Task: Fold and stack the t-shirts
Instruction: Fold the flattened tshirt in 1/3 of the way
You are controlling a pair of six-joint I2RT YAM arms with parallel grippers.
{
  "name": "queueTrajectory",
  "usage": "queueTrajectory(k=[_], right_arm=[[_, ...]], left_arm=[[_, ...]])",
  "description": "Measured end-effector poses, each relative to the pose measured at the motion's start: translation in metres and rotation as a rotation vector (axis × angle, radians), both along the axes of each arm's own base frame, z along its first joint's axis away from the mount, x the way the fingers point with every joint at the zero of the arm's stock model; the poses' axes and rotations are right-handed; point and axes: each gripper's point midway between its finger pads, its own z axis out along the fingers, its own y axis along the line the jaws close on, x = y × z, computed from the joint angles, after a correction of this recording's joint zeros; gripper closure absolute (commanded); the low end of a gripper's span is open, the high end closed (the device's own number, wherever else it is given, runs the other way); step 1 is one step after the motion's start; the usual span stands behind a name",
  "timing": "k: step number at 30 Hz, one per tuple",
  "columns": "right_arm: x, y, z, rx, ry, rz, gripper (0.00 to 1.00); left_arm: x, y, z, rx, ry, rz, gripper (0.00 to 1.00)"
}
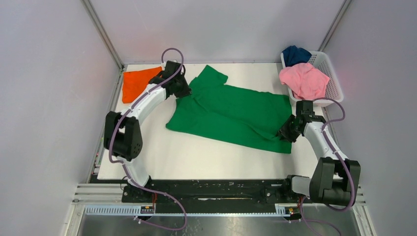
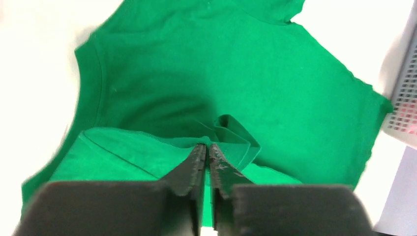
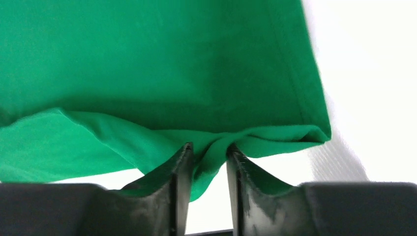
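The bright green t-shirt (image 1: 231, 113) lies spread across the white table, with its left sleeve part folded inward. My left gripper (image 1: 183, 91) is at its far left shoulder. In the left wrist view this gripper (image 2: 207, 146) is shut on a fold of the green cloth (image 2: 221, 64). My right gripper (image 1: 284, 133) is at the shirt's near right hem corner. In the right wrist view it (image 3: 209, 147) stands open, with a bunch of the green hem (image 3: 147, 59) hanging between its fingers. The orange t-shirt (image 1: 137, 81) lies folded at the far left.
A white basket (image 1: 334, 78) at the far right holds the pink t-shirt (image 1: 304, 79) and the navy one (image 1: 296, 54); its mesh wall shows in the left wrist view (image 2: 405, 98). Grey walls enclose the table on three sides.
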Motion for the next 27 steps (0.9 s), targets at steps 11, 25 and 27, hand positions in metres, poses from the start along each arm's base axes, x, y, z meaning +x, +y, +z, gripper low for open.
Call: queueTrajectory(k=[11,25,27], right_arm=[[0.052,-0.041,0.023,-0.093,-0.092,-0.156,0.01],[0.018,0.031,0.024,0.019,-0.165,0.117,0.01],[0.023,0.041,0.014,0.048,-0.142,0.154,0.00]], left_arm=[[0.062,0.000,-0.031,0.041,0.065,0.013,0.01],[-0.015,-0.011,-0.079,-0.110,0.205,-0.075,0.01],[-0.019,-0.013,-0.097,-0.118,0.245,-0.077,0.01]])
